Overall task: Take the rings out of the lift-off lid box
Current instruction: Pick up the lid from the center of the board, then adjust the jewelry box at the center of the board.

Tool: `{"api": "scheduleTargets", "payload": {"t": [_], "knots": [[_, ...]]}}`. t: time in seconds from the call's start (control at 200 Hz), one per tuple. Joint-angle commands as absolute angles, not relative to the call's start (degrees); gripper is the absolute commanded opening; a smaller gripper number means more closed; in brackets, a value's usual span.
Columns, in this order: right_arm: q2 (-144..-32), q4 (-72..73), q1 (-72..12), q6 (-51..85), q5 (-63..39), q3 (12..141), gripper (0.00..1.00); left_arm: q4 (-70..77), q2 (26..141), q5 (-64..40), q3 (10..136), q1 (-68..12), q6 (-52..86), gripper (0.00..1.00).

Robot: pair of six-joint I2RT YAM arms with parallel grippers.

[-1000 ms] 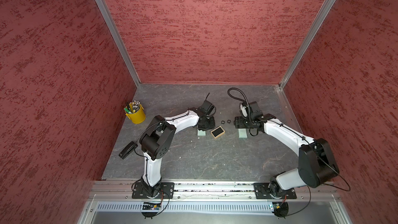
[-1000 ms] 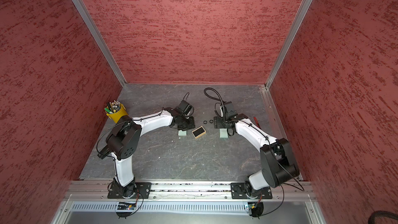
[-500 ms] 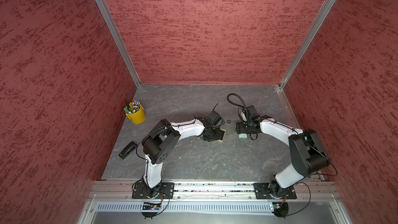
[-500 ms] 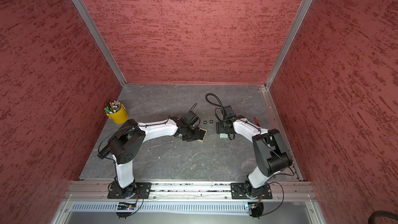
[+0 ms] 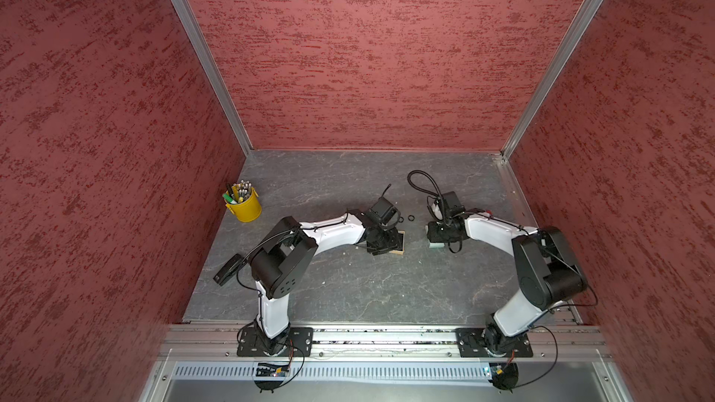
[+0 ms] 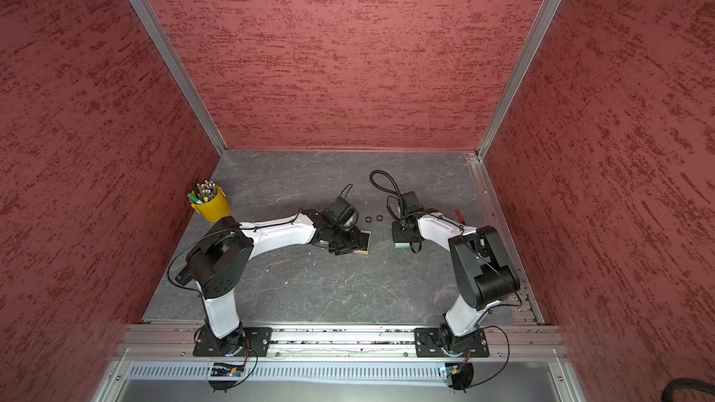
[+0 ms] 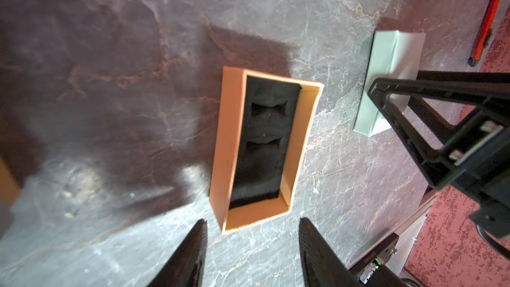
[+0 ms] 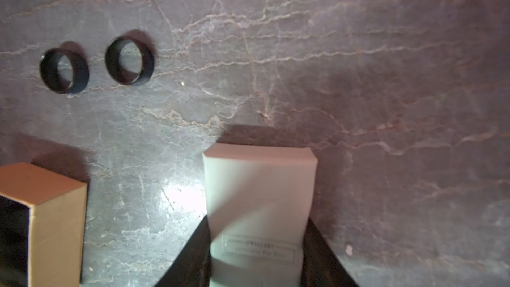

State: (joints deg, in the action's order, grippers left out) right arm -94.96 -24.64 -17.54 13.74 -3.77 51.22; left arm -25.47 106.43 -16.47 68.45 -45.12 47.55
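The left gripper (image 7: pixel 252 220) hangs released at the open box base (image 7: pixel 226 147). Its black foam (image 7: pixel 262 144) looks empty, though the slots are dim. Two rings (image 8: pixel 81 74) lie out on the table (image 8: pixel 358 78) at the base's 1 o'clock. At 3 o'clock the right gripper (image 8: pixel 258 218) pinches the mint lid (image 8: pixel 259 178), probably to shift it.

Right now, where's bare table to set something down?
Free: the wide front of the table, from the box to the near rail; also the back strip along the rear wall. Crowded: the middle, with rings, box and lid close together.
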Motion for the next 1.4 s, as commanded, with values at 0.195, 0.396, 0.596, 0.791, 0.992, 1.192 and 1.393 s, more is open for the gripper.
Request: {"api": "scheduleTargets", "payload": {"t": [0.195, 0.396, 0.596, 0.791, 0.992, 1.192, 1.393], "knots": [[-91.28, -28.00, -17.84, 14.35, -10.49, 55.04, 0.41, -24.37, 104.79, -15.61, 66.70, -41.19, 45.37, 0.50], [-87.69, -28.49, -21.44, 19.17, -17.73, 55.68, 0.42, -23.95, 106.73, -15.17, 67.94, -41.24, 44.87, 0.41], [-87.73, -26.25, -26.58, 24.01, -20.61, 55.72, 0.43, -22.69, 107.67, -14.74, 67.26, -41.74, 44.99, 0.36], [-90.30, -24.18, -28.84, 25.64, -20.24, 55.91, 0.43, -21.27, 108.77, -15.30, 67.76, -43.31, 45.41, 0.34], [-92.42, -24.14, -29.79, 25.36, -18.20, 56.89, 0.44, -18.88, 109.09, -16.30, 66.99, -44.22, 47.49, 0.33], [-93.52, -24.27, -29.88, 24.70, -16.94, 57.82, 0.45, -16.78, 107.62, -17.89, 65.92, -44.96, 48.85, 0.35], [-93.05, -24.64, -29.88, 24.18, -16.28, 58.18, 0.46, -16.80, 106.36, -18.37, 64.27, -44.82, 49.66, 0.40]]}}
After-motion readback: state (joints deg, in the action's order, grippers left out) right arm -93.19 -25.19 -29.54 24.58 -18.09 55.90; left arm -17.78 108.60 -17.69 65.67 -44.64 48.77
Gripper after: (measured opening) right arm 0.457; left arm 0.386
